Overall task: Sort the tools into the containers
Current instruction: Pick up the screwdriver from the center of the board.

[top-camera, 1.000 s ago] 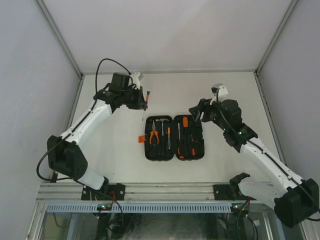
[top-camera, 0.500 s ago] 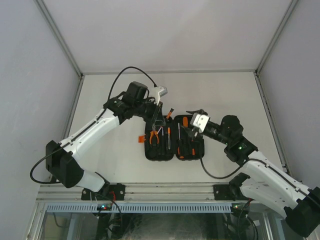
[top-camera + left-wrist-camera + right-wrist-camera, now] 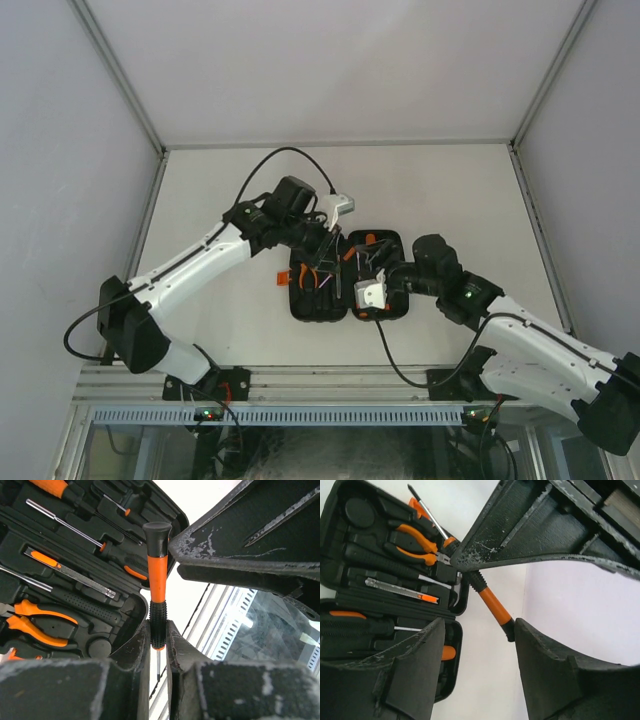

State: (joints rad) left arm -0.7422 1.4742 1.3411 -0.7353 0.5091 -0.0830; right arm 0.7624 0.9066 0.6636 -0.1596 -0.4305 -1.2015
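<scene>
Firmly in left jaws — screwdriver [image 3: 158, 575] lengthwise, butt outward, tip toward wrist.

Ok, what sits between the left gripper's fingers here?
A thin screwdriver, pinched at its black grip by the left gripper. The left wrist view shows it plainly.

White table [image 3: 450, 185] (aluminium rail [image 3: 300, 384] along near edge)

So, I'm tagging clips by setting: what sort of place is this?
Probably a robot lab test cell, not a workshop: white panels enclose the table, the left arm and right arm stand at an aluminium rail, working over one tool case.
</scene>
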